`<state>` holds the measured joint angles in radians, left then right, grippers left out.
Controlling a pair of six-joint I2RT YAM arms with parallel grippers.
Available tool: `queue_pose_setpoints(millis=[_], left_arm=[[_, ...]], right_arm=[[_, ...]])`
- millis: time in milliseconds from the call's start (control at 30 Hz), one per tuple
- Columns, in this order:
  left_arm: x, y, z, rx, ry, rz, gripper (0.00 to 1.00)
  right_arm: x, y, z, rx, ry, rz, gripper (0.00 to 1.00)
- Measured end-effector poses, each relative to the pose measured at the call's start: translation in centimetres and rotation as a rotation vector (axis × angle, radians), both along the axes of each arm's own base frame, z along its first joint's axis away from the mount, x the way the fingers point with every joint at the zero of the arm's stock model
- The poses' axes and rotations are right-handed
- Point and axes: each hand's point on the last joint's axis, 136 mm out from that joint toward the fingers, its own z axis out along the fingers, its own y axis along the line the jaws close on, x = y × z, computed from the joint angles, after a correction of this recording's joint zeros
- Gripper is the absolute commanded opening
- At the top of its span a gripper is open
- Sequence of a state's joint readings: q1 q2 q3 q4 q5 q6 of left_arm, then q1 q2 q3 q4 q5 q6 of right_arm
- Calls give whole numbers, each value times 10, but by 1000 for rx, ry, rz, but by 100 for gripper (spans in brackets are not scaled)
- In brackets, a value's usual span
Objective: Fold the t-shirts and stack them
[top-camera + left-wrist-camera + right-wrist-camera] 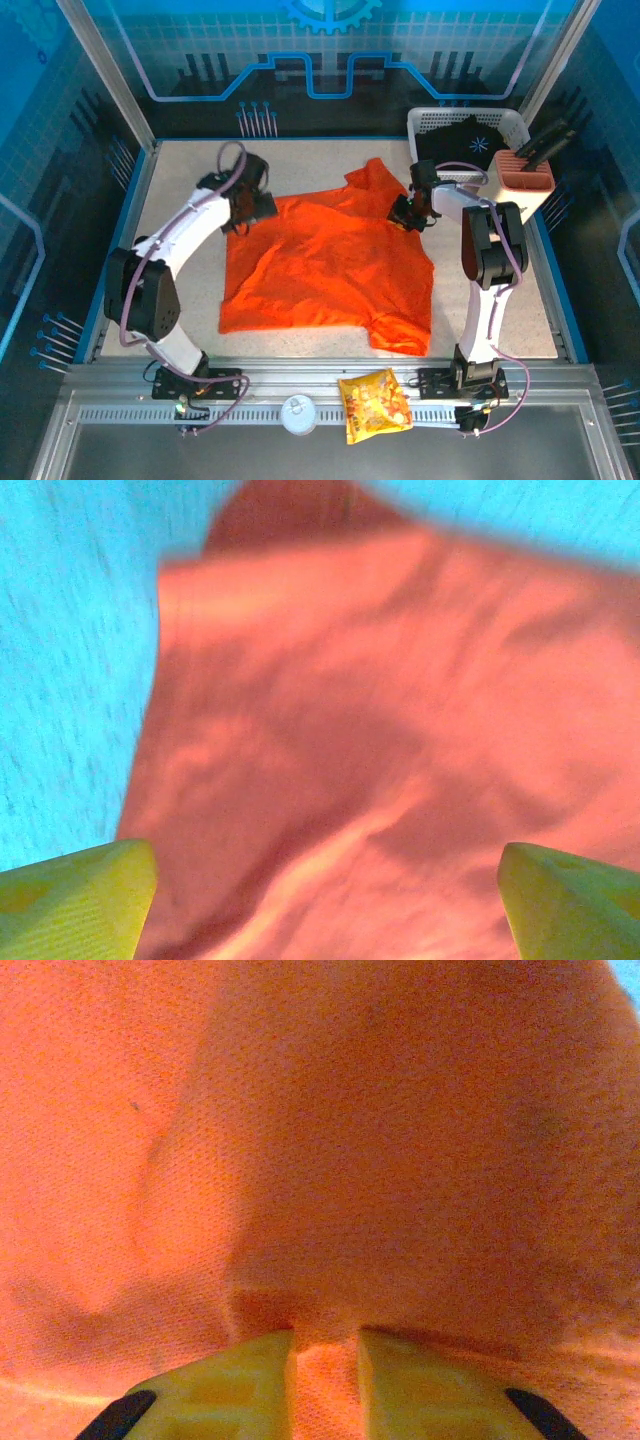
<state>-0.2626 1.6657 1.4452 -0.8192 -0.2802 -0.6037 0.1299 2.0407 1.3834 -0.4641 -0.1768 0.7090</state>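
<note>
On the near rail, short of the orange t-shirt [330, 265], a glossy snack bag [375, 403] and a small round tin [299, 413], neither part of the job. Farther in, the orange t-shirt itself, spread mostly flat in the middle of the worktop [500, 300], apparently lying crosswise with hem to the left and sleeves to the right. At its far-left corner, the left pincer [264, 210], spread wide over the cloth and gripping nothing. At its far-right sleeve, the right pincer [325, 1345], part open on the orange cloth, not yet gripping. Probably a first fold in hand: far edge to be drawn toward the near edge, with the right arm yet to close on the cloth and the left yet to drop and close on the corner directly beneath. Beyond the t-shirt's far-right corner, a white basket [515, 125] holding the black shirt [465, 140].
</note>
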Motion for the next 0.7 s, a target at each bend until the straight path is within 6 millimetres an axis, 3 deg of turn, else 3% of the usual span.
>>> queue_pose_setpoints(millis=[67,133,200,267,467,700], left_arm=[[25,20,21,-1,-49,42,72],[48,40,23,6,-55,82,62],[66,55,6,17,-20,105,60],[81,63,-24,21,46,115,59],[103,62,-98,18,199,96,57],[114,62,-112,22,223,93,55]], right_arm=[[-3,0,5,-3,-4,10,26],[-8,2,15,-7,-13,28,25],[-13,8,29,-9,-37,57,23],[-21,17,47,-9,-70,93,21],[-56,37,83,0,-141,166,18],[-84,32,75,-4,-112,168,14]])
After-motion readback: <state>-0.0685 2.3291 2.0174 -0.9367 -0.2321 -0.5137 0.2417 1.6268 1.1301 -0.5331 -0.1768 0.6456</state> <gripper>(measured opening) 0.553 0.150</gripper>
